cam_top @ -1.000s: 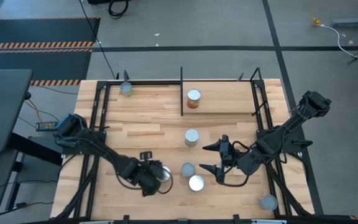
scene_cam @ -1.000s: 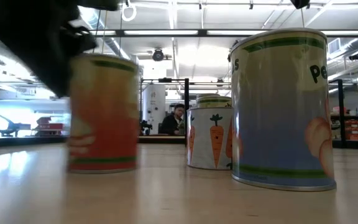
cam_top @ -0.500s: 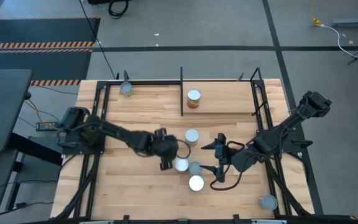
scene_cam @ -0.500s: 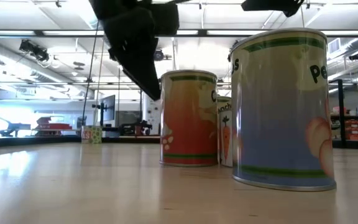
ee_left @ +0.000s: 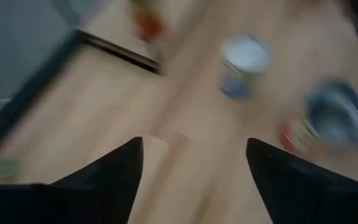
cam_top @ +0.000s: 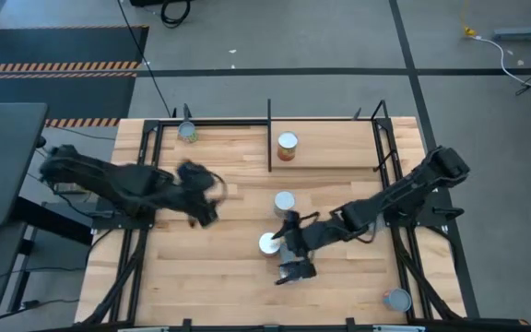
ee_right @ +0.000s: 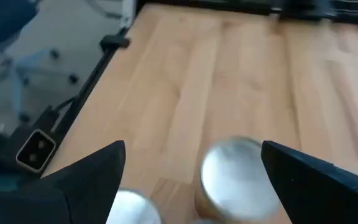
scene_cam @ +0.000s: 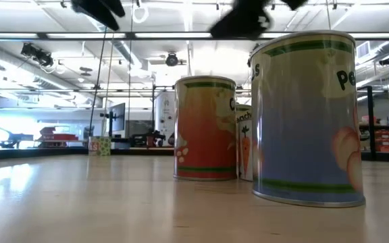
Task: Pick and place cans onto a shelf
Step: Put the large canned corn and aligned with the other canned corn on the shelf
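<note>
Several cans stand on the wooden table. One with a white top (cam_top: 268, 243) stands near the middle, one with a silver top (cam_top: 284, 202) just beyond it, and an orange-labelled one (cam_top: 287, 145) is on the shelf (cam_top: 330, 152) at the far side. My right gripper (cam_top: 289, 249) is open above the middle cans. In its wrist view (ee_right: 191, 180) the fingers stand on either side of a silver-topped can (ee_right: 235, 177) without touching it. My left gripper (cam_top: 206, 194) is open and empty at the table's left (ee_left: 194, 180).
One can (cam_top: 187, 132) stands at the far left corner and another (cam_top: 396, 299) at the near right. The low view shows an orange can (scene_cam: 204, 128), a carrot can (scene_cam: 245, 145) behind it and a large peach can (scene_cam: 309, 115) close by. Black posts (cam_top: 269, 134) frame the shelf.
My left gripper has carried a can from the near left to the middle of the table, set it upright beside the other cans, let go and drawn back toward the left edge. My right gripper has gone left, over the middle cans.
</note>
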You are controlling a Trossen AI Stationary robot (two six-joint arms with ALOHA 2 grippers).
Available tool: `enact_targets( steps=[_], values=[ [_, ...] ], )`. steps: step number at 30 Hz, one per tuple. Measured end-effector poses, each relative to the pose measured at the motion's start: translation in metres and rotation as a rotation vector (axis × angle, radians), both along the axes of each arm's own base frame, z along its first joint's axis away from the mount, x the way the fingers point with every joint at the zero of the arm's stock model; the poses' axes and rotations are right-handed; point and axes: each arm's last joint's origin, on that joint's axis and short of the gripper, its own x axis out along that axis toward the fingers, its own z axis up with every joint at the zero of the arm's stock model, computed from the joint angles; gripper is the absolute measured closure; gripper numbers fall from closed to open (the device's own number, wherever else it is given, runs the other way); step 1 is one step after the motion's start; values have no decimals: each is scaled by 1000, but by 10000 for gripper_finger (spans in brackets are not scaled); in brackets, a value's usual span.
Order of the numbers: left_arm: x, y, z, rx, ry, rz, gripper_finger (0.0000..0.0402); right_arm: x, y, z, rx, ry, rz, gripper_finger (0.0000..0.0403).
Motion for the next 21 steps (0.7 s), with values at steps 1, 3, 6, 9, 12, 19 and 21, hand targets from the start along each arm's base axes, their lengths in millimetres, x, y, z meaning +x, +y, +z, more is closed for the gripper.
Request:
enact_targets(
  steps=[1, 3, 6, 9, 12, 19, 21],
  values=[
    [-9, 4, 6, 7, -38, 45, 102, 7, -1, 1, -14, 10, 35, 18],
    [-21, 12, 16, 11, -97, 96, 89, 19, -7, 0, -39, 40, 111, 18],
    [-32, 16, 24, 23, -133, 104, 84, 38, -14, -1, -39, 43, 187, 18],
    [-43, 20, 26, 51, -124, 117, 84, 48, -20, -9, -41, 62, 234, 18],
    [-53, 23, 27, 67, -106, 144, 84, 51, -24, -19, -48, 96, 281, 18],
    [-71, 31, 25, 73, -84, 251, 83, 52, -32, -14, -94, 51, 334, 17],
    [-72, 31, 25, 62, -88, 267, 83, 52, -37, -15, -86, 70, 332, 14]
  ],
)
